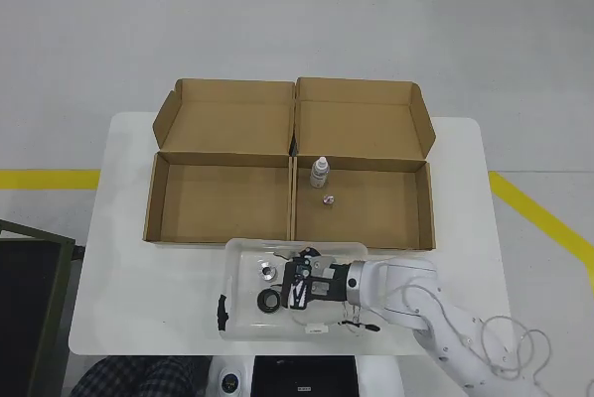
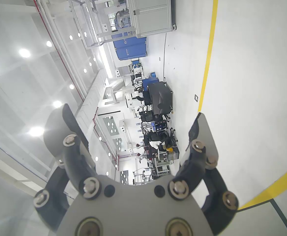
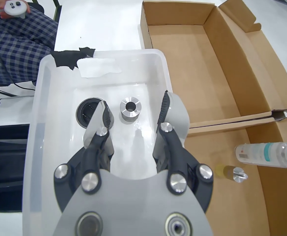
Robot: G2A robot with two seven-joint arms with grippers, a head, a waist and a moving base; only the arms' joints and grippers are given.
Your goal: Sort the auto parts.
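My right gripper (image 3: 134,110) hangs open over the clear plastic bin (image 3: 43,87); in the top view it (image 1: 295,281) sits inside the bin (image 1: 239,250). A silver metal bushing (image 3: 130,108) with a centre hole lies between its fingers, and the same bushing (image 1: 265,269) shows from above. A black ring-shaped part (image 3: 85,111) rests beside one finger; it (image 1: 268,300) lies near the bin's front. A small brass-and-silver fitting (image 3: 233,173) and a white bottle (image 3: 266,154) are in the right cardboard box (image 1: 416,203). My left gripper (image 2: 133,121) is open, pointing into the room, holding nothing.
The left cardboard box (image 1: 153,203) stands beside the right one, both with lids folded back. Black tape (image 3: 68,57) sticks to the bin's rim. A person in checked trousers (image 3: 15,55) sits at the table's front edge holding a controller.
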